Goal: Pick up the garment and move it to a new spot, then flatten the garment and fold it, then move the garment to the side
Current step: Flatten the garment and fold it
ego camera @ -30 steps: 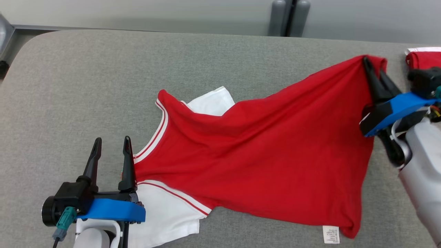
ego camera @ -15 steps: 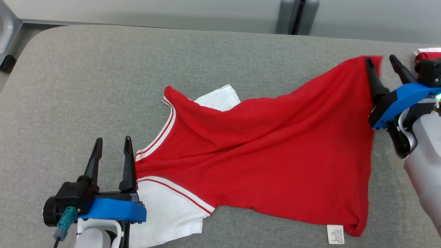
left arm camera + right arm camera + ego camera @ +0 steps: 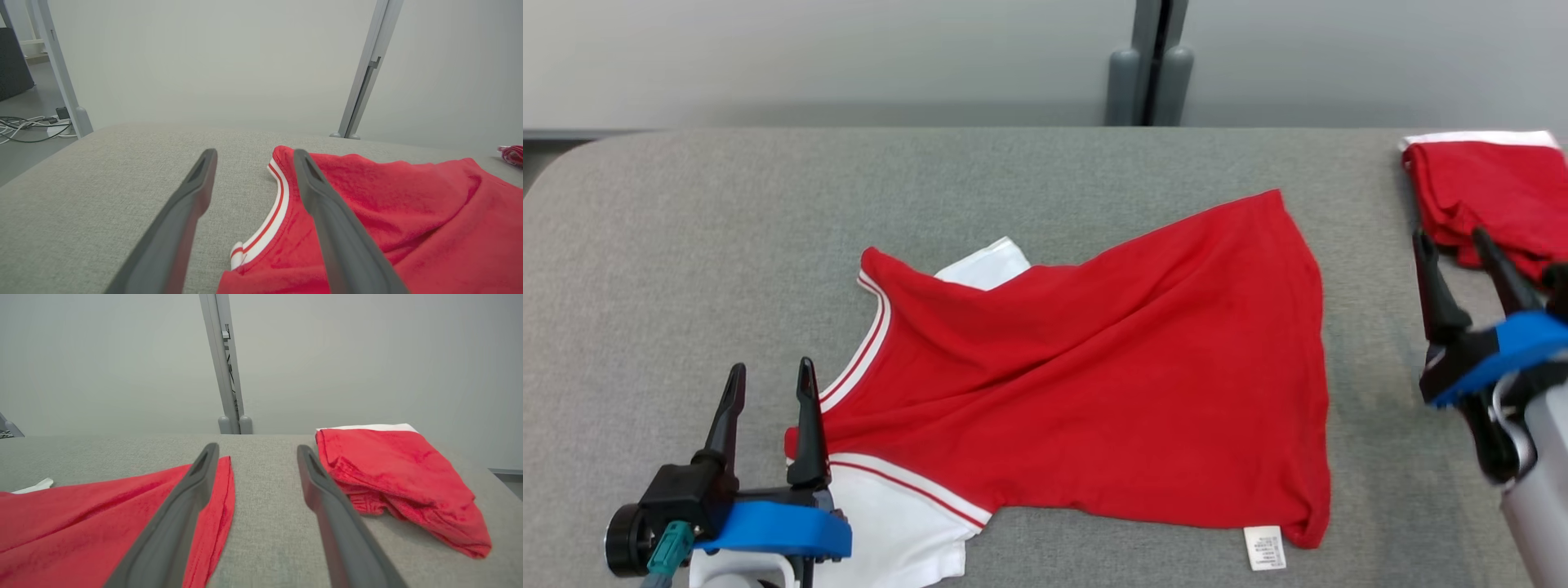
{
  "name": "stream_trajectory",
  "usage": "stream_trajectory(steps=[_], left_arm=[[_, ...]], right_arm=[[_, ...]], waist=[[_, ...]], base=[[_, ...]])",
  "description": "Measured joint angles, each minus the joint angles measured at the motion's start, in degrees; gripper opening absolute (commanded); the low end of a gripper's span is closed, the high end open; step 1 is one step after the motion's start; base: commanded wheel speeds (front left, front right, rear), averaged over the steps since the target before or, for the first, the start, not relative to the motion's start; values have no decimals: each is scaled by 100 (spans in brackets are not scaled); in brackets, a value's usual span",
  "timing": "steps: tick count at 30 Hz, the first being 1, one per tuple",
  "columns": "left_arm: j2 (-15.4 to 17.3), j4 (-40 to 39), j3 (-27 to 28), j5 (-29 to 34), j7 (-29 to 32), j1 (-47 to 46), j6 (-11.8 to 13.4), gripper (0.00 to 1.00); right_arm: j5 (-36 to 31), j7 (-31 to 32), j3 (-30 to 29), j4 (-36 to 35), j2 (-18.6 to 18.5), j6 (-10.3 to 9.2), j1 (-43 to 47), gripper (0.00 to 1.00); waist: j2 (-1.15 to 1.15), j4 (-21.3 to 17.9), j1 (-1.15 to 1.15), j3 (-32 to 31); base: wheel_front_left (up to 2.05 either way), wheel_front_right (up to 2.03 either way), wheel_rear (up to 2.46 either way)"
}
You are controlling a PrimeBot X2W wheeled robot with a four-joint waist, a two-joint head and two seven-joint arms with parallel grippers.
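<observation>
The left hand (image 3: 772, 365) sits at the lower left of the head view, its pale forearm rising from the bottom edge and its two long dark fingers pointing away from the robot. It is released and grips nothing. Its inner finger lies against the shoulder edge of the red short-sleeved shirt with white sleeves and red-and-white striped neckline (image 3: 1094, 367); whether it touches the cloth cannot be told. The right hand (image 3: 1450, 235) is at the far right, its fingers leaning slightly leftward. It is also released and empty, well clear of the shirt's hem. The shirt lies spread but wrinkled on the grey fabric-covered table (image 3: 727, 229), neckline toward the left hand and hem toward the right. A small white care label (image 3: 1264, 547) sticks out at the near hem corner. From above, a second red garment, folded with a white edge (image 3: 1486, 192), rests at the table's far right corner, just beyond the right hand's fingertips. The left wrist view brings the striped neckline band (image 3: 278, 200) close, curving up between the two fingers, and takes in cables on the floor (image 3: 24, 126) past the table's rounded edge. The right wrist view has bare table between that hand's fingers, the shirt's hem running along the left finger and the folded garment beside the right one. A grey upright post (image 3: 222, 363) stands behind the table.
</observation>
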Motion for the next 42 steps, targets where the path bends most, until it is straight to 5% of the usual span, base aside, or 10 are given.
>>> stream_trajectory(steps=[8, 24, 42], left_arm=[[1, -31, 134, 92, 0, 258, -37, 100], [1, -104, 194, 303, 0, 558, -79, 100], [9, -190, 337, 494, 0, 798, 96, 100]], right_arm=[[-396, 1, -766, -1390, 553, -1, 1399, 100], [-1376, -1, -1240, -3237, 1756, -1, 3414, 100], [-1635, -2, -1285, -3579, 1931, -1, 3810, 100]], waist=[[0, -255, 0, -310], [-1, -280, 0, -694], [0, -341, 0, -845]], base=[[0, 0, 0], [0, 0, 0], [0, 0, 0]])
